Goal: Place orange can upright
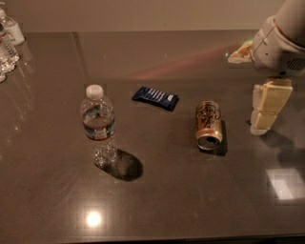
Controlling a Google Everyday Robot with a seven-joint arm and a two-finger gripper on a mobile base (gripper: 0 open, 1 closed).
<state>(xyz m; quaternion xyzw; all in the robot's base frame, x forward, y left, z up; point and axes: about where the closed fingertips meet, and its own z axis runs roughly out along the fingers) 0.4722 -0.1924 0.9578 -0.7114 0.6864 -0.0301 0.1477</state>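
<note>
Jaws hang right of orange can, apart; can lying sideways.

arm: white rounded shell | tool: cream, blocky, stacked segments, at right edge of view

Dark glossy table; beige wall

A clear water bottle stood upright on the dark table. A flat dark-blue wrapper lay near its right, slightly farther back. More bottles clustered well behind it, far left.
</note>
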